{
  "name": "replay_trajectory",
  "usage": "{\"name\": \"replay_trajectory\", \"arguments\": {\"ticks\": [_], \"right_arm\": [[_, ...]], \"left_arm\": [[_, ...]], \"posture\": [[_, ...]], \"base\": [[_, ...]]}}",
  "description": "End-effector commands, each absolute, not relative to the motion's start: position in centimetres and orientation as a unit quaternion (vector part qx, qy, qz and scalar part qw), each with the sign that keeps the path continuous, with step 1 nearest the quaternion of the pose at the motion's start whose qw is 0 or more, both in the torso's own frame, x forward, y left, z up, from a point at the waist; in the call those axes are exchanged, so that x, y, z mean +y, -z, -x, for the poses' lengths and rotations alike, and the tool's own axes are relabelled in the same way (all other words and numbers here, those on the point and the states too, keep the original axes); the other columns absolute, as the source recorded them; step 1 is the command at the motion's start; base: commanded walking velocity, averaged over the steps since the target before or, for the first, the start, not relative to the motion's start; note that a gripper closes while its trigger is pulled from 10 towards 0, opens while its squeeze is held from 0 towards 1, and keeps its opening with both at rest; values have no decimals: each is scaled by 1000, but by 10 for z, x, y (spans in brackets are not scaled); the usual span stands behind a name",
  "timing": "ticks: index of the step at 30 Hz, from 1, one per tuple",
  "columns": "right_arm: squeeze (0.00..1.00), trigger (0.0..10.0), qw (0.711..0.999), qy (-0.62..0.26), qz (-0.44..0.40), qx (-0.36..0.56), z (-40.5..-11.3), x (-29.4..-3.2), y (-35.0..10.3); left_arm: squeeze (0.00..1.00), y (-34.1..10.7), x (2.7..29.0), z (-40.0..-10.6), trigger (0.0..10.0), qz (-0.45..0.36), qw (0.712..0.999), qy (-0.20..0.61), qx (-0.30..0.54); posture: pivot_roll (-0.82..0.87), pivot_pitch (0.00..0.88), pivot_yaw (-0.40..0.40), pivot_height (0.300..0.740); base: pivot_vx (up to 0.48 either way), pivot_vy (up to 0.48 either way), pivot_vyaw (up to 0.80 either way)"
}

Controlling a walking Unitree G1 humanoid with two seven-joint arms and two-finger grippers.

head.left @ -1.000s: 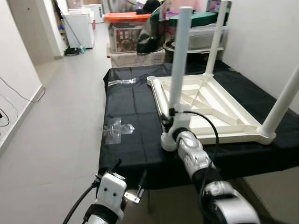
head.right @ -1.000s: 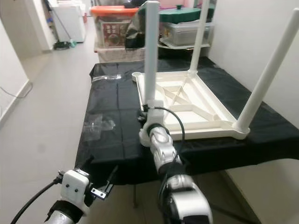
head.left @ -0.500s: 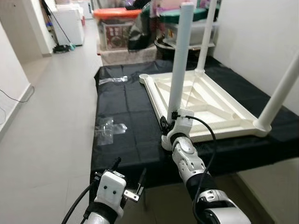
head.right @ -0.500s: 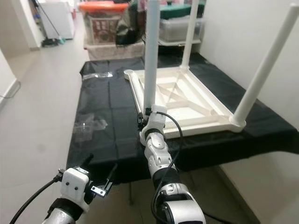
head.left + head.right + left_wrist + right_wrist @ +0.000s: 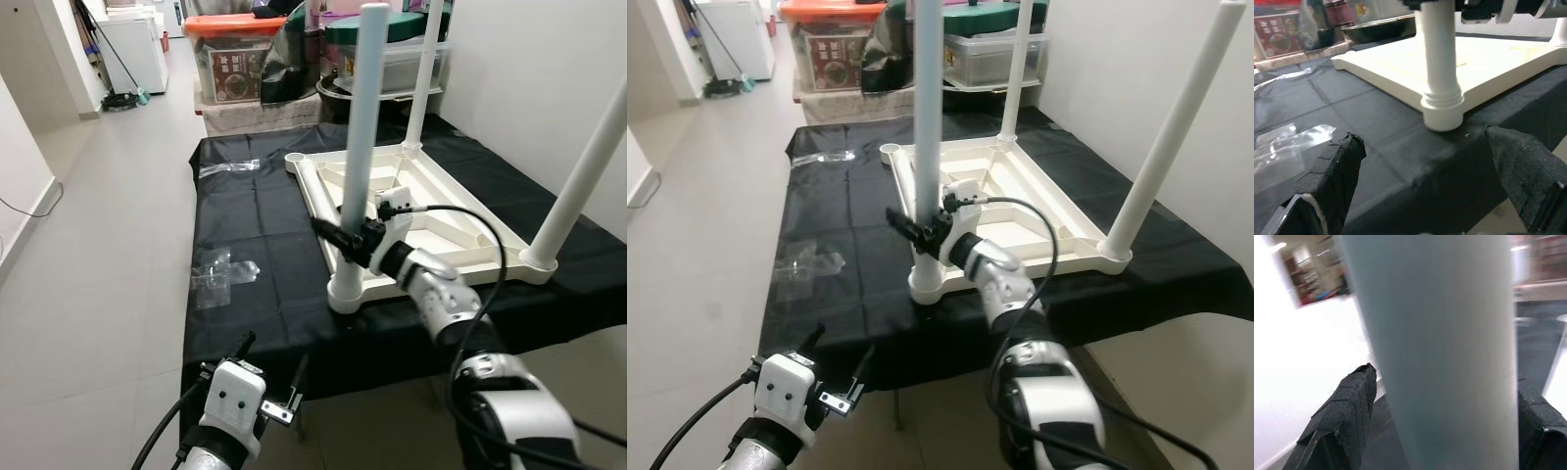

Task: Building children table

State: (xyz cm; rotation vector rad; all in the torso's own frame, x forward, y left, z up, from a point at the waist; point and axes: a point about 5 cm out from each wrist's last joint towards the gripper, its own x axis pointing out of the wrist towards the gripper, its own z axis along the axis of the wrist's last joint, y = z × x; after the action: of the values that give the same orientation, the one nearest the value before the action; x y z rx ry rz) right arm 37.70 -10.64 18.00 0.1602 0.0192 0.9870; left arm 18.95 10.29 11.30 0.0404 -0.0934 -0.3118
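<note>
Three white legs stand up from the upturned children's table (image 5: 431, 211), which lies on a tabletop (image 5: 265, 230) draped in black cloth, its near corner close to the front edge. We see open tiled floor (image 5: 108, 215) on our left, a white wall (image 5: 529, 88) hard on the right, and storage boxes (image 5: 235, 64) stacked beyond the far end.

Our right tool (image 5: 345, 238) sits with its two black fingers (image 5: 1347, 406) on either side of the near leg (image 5: 361, 147), low on the shaft above the corner socket; the wrist view shows a finger on each flank of the leg, though we cannot tell whether they press on it. Half a second ago the same arm reached straight ahead from below the leg; it now comes in from the right, across the frame's underside.

Our left tool (image 5: 269, 377) is held above tabletop height at the front edge, fingers (image 5: 1332, 176) spread wide and holding nothing, much as it did before.

Cream ribs cross the table's underside diagonally. An empty clear plastic bag (image 5: 220, 276) lies on the cloth near the left edge, and another (image 5: 227, 167) farther back.
</note>
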Motion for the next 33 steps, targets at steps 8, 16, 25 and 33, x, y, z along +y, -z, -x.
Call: {"name": "replay_trajectory", "arguments": {"ticks": [8,16,25,33], "right_arm": [[0,10000,769,-632,25,92,-358,-72,-157],[0,0,837,-540,66,54,-370,-60,-159],[0,0,971,-230,17,62,-391,-97,-147],[0,0,997,46,-38,44,-380,-133,-135]], "left_arm": [[0,-108,103,-189,10000,-23,987,155,-38],[0,-107,103,-188,10000,-25,987,157,-36],[0,-107,103,-188,10000,-24,987,157,-35],[0,-107,104,-189,10000,-24,987,158,-33]], "posture": [[73,0,-7,740],[84,0,-11,740],[70,0,-7,740],[62,0,-3,740]], "base": [[0,0,0],[0,0,0],[0,0,0],[0,0,0]]}}
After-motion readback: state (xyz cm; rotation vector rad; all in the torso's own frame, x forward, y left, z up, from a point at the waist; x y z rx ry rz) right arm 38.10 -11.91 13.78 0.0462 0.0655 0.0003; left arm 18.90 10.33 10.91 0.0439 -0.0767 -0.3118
